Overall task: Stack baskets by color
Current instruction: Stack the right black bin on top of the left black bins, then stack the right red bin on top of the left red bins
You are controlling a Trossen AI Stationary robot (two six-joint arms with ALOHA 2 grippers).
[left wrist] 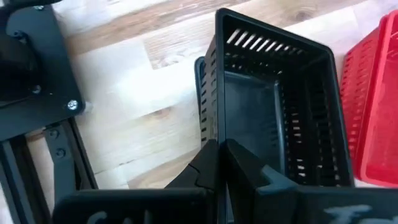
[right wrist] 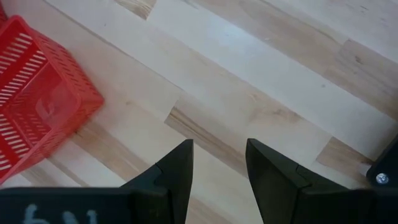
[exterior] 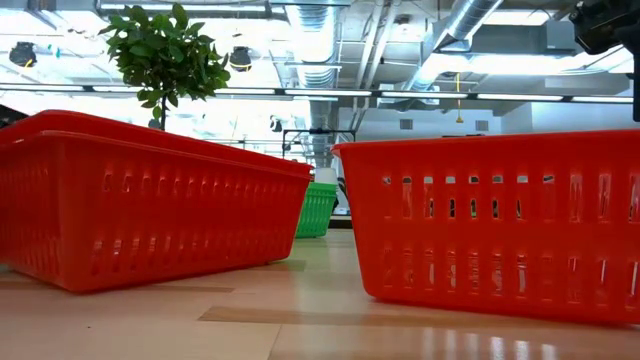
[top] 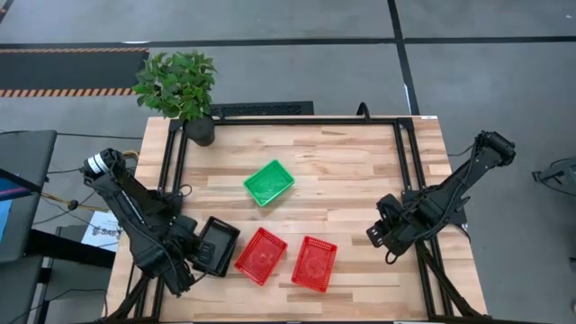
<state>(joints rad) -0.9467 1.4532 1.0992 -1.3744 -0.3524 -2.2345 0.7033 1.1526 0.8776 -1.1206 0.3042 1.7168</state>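
My left gripper (top: 202,256) (left wrist: 221,163) hangs over the table's near left corner, shut on a black basket (top: 217,245) (left wrist: 280,106). Two red baskets (top: 261,255) (top: 314,264) stand side by side on their bottoms near the front edge, and they fill the low view (exterior: 130,200) (exterior: 500,220). A green basket (top: 268,182) (exterior: 318,208) stands on its bottom at mid-table. My right gripper (top: 378,236) (right wrist: 219,163) is open above bare wood at the right. One red basket (right wrist: 37,106) lies off to its side. My left gripper grips the rim of one side wall of the black basket (left wrist: 214,127), with one finger inside the basket and one outside. The fingers come steeply from above. The basket sits tilted in the hold. I cannot tell whether its bottom touches the table.
A potted plant (top: 180,85) stands at the far left corner. A black frame rail (top: 288,120) borders the table's far edge and sides. Bare wood lies between the green basket and my right gripper.
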